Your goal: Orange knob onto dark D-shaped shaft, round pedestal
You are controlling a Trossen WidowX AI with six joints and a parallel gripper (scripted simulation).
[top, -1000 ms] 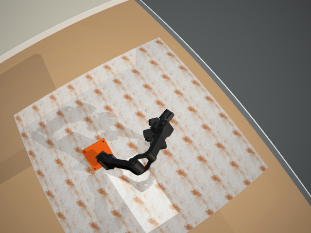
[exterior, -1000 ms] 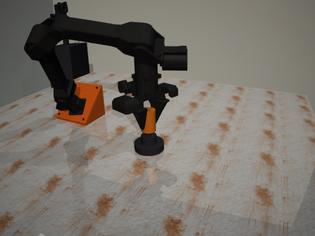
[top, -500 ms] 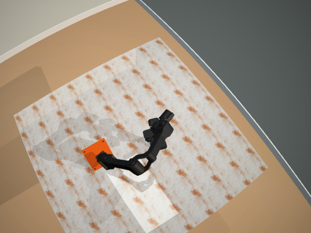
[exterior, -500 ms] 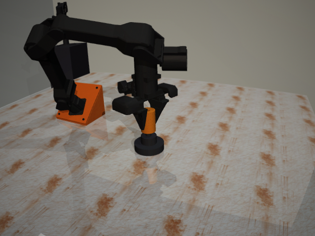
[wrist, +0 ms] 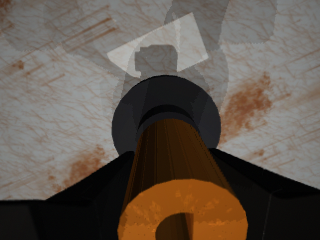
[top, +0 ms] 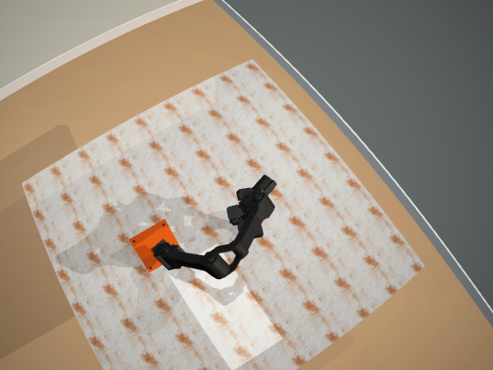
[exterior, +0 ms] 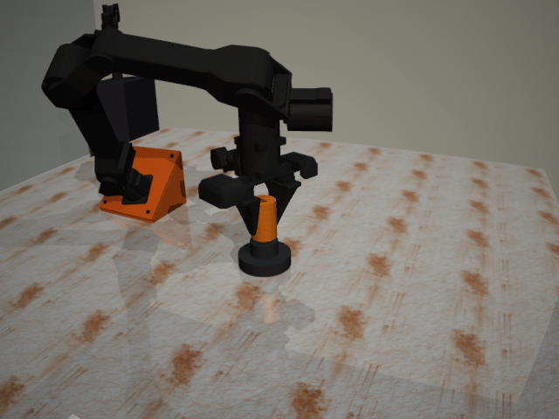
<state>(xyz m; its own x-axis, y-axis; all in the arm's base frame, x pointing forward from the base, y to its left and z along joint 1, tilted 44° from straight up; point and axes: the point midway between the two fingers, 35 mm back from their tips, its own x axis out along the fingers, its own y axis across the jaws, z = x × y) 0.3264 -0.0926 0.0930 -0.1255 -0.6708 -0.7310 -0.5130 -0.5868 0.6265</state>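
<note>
The orange knob (exterior: 264, 219) (wrist: 172, 165) is a tall tapered cylinder standing upright over the dark round pedestal (exterior: 264, 261) (wrist: 125, 117). A short dark stub (exterior: 264, 247) shows between the knob's bottom and the pedestal's top, so the knob sits a little above the pedestal. The shaft's flat side is hidden. My gripper (exterior: 265, 211) is shut on the knob, fingers on both sides of it, pointing straight down. In the wrist view the knob's top hole (wrist: 176, 227) shows with a notch. In the overhead view the arm (top: 246, 223) hides the knob and pedestal.
An orange wedge-shaped mount (top: 149, 243) (exterior: 155, 182) holds the arm's base at the left rear of the patterned table top (exterior: 406, 271). The table top's edges lie far from the pedestal.
</note>
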